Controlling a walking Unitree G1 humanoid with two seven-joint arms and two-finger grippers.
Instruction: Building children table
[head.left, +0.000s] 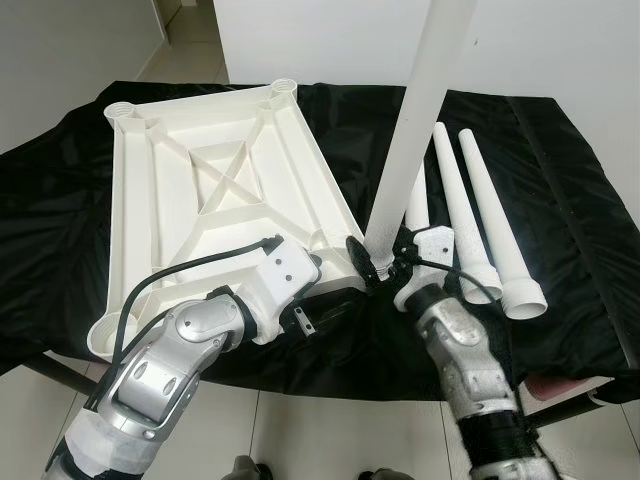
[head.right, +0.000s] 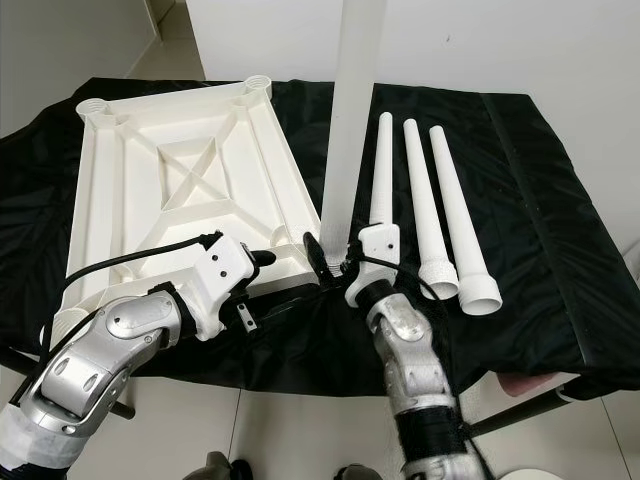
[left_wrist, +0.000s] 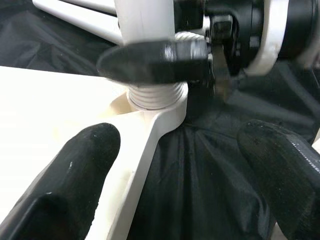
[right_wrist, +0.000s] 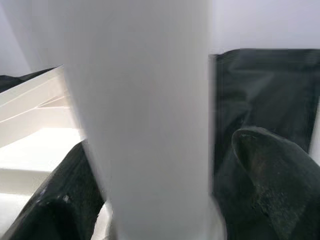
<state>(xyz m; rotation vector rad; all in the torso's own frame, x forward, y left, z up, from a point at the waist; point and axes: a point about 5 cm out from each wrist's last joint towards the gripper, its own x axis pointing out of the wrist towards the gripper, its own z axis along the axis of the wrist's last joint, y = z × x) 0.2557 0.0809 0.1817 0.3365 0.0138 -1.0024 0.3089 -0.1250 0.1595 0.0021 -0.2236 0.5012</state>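
A black cloth (head.left: 560, 180) covers the work surface, and on its left part lies the white plastic rectangular tabletop (head.left: 215, 165), upside down with its ribbed underside and cross bracing facing up and round threaded sockets at its corners. At the tabletop's near right corner stands a long white tapered plastic leg (head.left: 425, 90), upright and leaning slightly right, its threaded lower end sitting in the corner socket (left_wrist: 156, 102). To the right of it three more white tapered plastic legs (head.right: 440, 205) lie side by side on the cloth, wide ends toward the near edge. The right gripper (head.left: 385, 262) is open around the standing leg near its base, one black finger on each side of it. The left gripper (left_wrist: 175, 190) rests at the tabletop's near right corner with its fingers spread wide, one finger (left_wrist: 70, 185) over the white rim and the other over the cloth, holding nothing
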